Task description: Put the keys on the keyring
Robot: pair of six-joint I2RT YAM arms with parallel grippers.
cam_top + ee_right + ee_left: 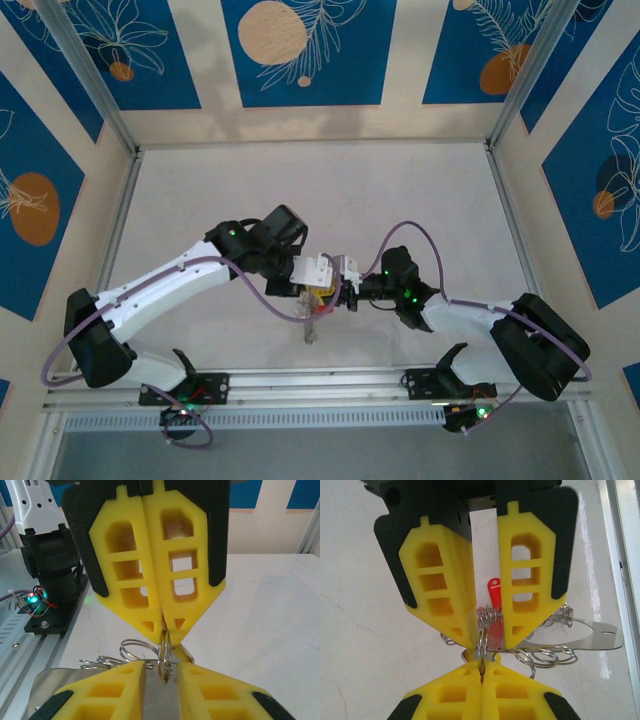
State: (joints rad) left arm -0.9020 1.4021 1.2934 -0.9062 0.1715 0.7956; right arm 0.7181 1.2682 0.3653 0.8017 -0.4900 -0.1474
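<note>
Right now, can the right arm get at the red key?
Probably. The right jaws are still open, and the left jaws are shut on the ring, not on the red key.

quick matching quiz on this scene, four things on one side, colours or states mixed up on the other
Things:
1 head of the key
2 split ring
3 pads of the left gripper
4 arm cable

Colour or state:
a yellow
b pinched by the left gripper
c purple
d red

Pairs: 1-d, 2-b, 3-a, 4-c
</note>
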